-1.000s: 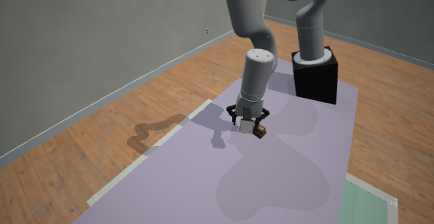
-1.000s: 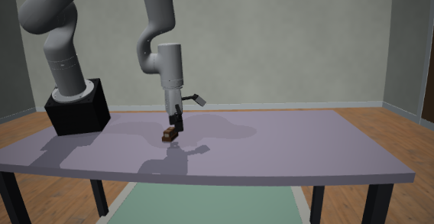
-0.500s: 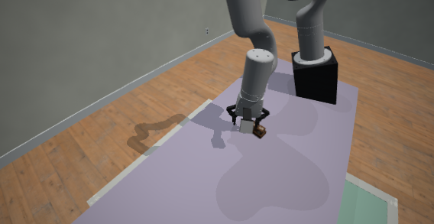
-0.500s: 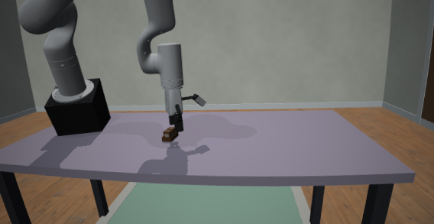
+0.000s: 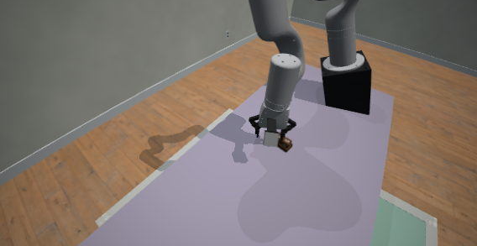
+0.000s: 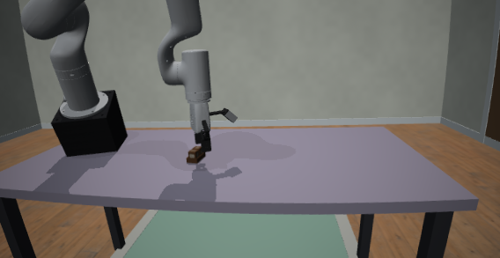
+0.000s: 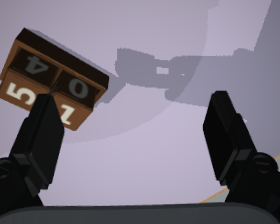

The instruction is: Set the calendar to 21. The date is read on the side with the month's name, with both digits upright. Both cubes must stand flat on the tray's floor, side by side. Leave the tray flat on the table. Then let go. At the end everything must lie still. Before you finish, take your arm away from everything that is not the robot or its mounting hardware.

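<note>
- A lilac surface point(image 5: 201, 196) point(image 6: 334, 170) point(image 7: 156, 165) is standing on dark legs.
- A brown tray point(image 5: 288, 149) point(image 6: 192, 161) point(image 7: 93, 75) with two number cubes is resting on it.
- A black block point(image 5: 348, 91) point(image 6: 90, 136) is sitting near one end.

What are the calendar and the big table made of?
The calendar looks like wood, maybe stained or painted: it's brown with darker parts. The table might be painted or plastic: its top is smooth, plain pale purple.
</note>
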### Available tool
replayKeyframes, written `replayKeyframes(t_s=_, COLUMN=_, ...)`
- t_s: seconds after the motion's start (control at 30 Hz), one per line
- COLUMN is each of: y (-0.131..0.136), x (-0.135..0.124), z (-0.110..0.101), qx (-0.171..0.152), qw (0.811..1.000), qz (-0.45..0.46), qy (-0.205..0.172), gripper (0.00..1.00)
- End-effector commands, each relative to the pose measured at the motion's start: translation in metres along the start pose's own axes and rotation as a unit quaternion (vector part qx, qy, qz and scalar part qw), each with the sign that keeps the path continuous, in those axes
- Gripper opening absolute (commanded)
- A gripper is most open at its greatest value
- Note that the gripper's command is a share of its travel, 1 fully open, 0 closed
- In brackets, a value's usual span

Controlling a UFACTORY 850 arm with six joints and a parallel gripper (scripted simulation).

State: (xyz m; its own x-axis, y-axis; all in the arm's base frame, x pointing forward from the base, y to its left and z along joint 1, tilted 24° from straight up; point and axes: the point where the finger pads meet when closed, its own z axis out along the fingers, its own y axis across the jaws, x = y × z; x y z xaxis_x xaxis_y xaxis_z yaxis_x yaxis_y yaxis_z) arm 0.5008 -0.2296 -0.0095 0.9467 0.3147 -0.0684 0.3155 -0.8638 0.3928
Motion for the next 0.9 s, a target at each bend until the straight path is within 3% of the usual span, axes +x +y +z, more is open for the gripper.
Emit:
replayKeyframes(t_s=0.0, y=0.000, x=0.001, z=0.000, qx=0.000, qw=1.000, qz=0.000, qy=0.001, gripper=1.00)
replayKeyframes(t_s=0.27, y=0.000, x=0.001, z=0.000, qx=0.000, qw=1.000, qz=0.003, qy=0.001, gripper=1.00)
replayKeyframes(t_s=0.63, y=-0.002, x=-0.005, z=0.000, qx=0.000, qw=0.991, qz=0.131, qy=0.001, gripper=1.00)
replayKeyframes(t_s=0.87, y=-0.007, x=-0.016, z=0.000, qx=0.000, qw=0.991, qz=0.133, qy=0.001, gripper=1.00)
